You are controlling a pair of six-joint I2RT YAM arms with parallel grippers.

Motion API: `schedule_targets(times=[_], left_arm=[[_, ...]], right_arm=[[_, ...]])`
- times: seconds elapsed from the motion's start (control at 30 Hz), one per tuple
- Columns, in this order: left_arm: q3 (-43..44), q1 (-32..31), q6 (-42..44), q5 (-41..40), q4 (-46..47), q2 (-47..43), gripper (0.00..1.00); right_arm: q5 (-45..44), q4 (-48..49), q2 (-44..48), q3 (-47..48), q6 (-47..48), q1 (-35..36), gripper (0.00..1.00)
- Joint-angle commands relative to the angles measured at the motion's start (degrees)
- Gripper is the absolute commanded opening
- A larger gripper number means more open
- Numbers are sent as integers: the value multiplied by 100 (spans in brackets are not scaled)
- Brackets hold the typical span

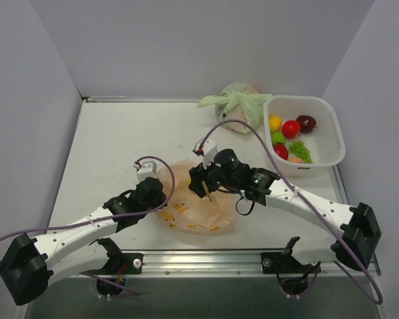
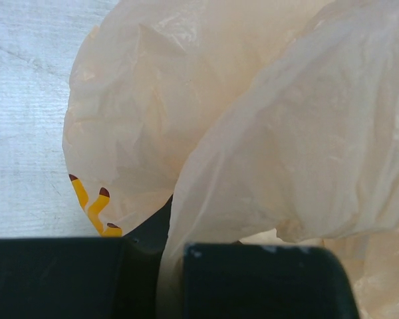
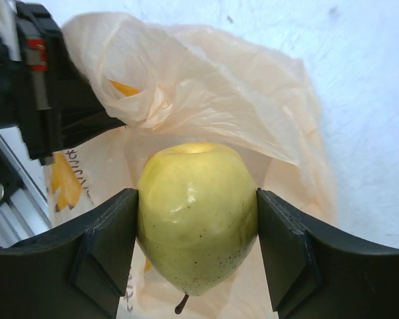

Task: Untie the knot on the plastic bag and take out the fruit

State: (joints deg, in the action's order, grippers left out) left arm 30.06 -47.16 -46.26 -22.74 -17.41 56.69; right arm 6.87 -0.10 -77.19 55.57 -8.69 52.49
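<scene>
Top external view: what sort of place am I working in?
Probably a lab test booth: plain white walls enclose a white table, robot arms bolt to a metal rail, and toy fruit sits in a white basket.

Pale grey walls (image 1: 186, 40) around white table (image 1: 120, 146)

A lab test booth: plain white walls (image 1: 186, 40) box in a table (image 1: 113, 133).

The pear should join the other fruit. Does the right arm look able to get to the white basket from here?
Probably yes. The right gripper holds the pear above the orange bag, and the basket sits on that arm's own side with bare table between them.
</scene>
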Motion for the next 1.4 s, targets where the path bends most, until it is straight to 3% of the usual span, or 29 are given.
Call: schedule_targets(times=[0.0, 0.23, 0.27, 0.6, 0.67, 0.73, 0.77, 0.8, 0.9, 1.0, 1.13, 1.37], left_arm=[[175, -13, 12, -292, -157, -254, 0], [254, -13, 135, -406, -377, -632, 0], [263, -4, 144, -433, -421, -702, 0], [131, -4, 73, -468, -632, -1195, 0], [140, 5, 82, -477, -702, -1265, 0], [184, 13, 108, -494, -808, -1326, 0], [193, 13, 117, -494, -851, -1353, 0], [184, 22, 117, -494, -869, -1379, 0], [184, 40, 91, -477, -887, -1459, 0], [201, 57, 38, -477, -896, -1529, 0], [333, 198, 99, -459, -896, -1468, 0], [825, 1172, 530, -196, -948, -1292, 0]], right_arm=[[-133, -701, 704, 366, 561, -168, 25], [-1090, -1352, 1408, 1034, 825, -1424, 26], [-1205, -1405, 1417, 1156, 816, -1852, 28], [-1777, -1019, 434, 1526, -229, -4973, 33], [-1838, -940, 31, 1667, -475, -5230, 37], [-1804, -931, -260, 1930, -607, -5687, 51], [-1778, -957, -497, 2009, -643, -5810, 57], [-1751, -974, -595, 2080, -686, -5907, 73], [-1794, -1167, -666, 2300, -748, -6119, 94], [-1769, -1238, -333, 2221, -783, -6119, 100], [-1480, -1378, 431, 1976, -959, -6119, 100], [-401, -1695, 2459, 1510, -1336, -6110, 100]])
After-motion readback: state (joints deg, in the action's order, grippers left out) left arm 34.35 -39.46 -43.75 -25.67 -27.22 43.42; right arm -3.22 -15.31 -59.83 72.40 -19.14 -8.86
